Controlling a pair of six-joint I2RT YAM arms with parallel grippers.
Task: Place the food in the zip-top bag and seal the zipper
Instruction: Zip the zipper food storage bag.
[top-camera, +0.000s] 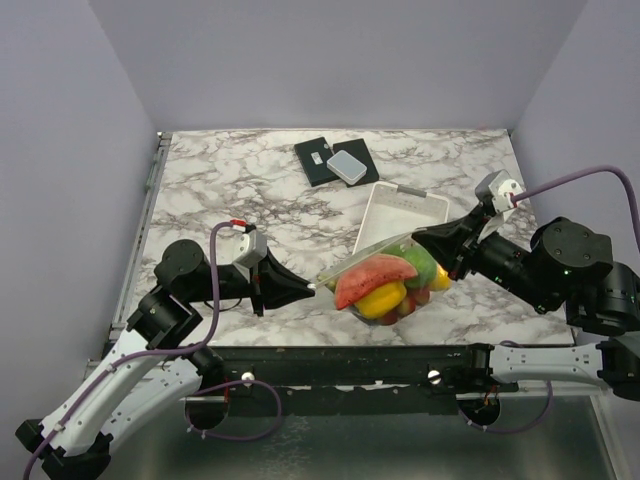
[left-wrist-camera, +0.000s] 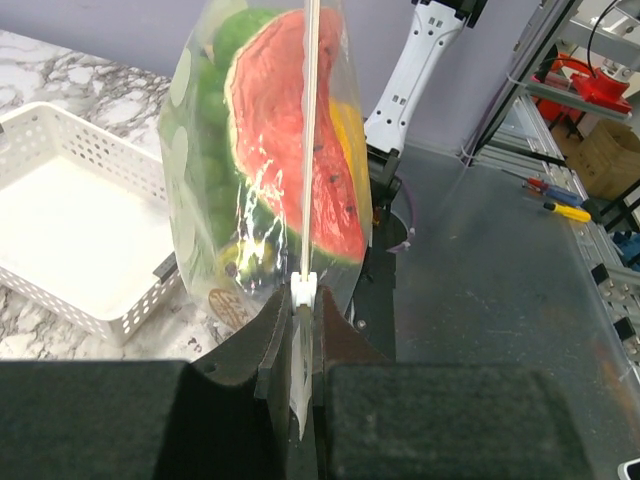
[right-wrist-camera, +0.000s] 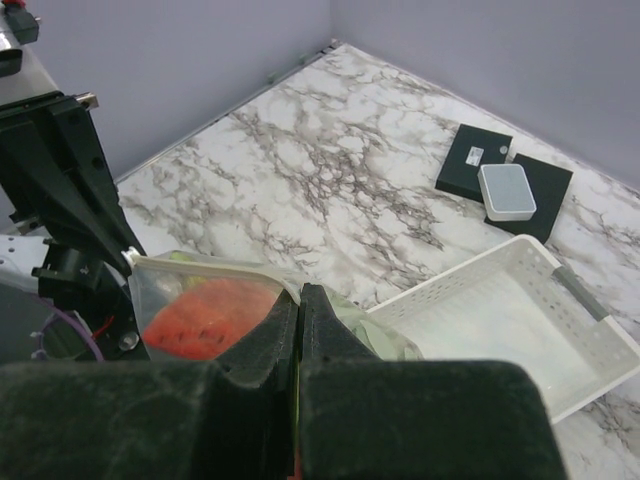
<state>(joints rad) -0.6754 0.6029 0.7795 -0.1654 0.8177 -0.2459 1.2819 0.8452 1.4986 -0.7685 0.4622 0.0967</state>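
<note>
The clear dotted zip-top bag (top-camera: 385, 282) hangs stretched between my two grippers high above the front part of the table. The food inside shows as a watermelon slice (top-camera: 368, 275), a yellow bell pepper (top-camera: 381, 298), green grapes (top-camera: 421, 262) and a strawberry. My left gripper (top-camera: 312, 289) is shut on the bag's left end, right at the white slider (left-wrist-camera: 304, 291) of the zipper (left-wrist-camera: 309, 140). My right gripper (top-camera: 418, 240) is shut on the bag's right top corner (right-wrist-camera: 297, 298). The watermelon slice (left-wrist-camera: 300, 130) fills the left wrist view and also shows in the right wrist view (right-wrist-camera: 205, 315).
A white perforated basket (top-camera: 403, 215) stands just behind the bag. Two black pads with a small grey box (top-camera: 346, 165) lie at the back of the marble table (top-camera: 220, 200). A metal rail runs along the front.
</note>
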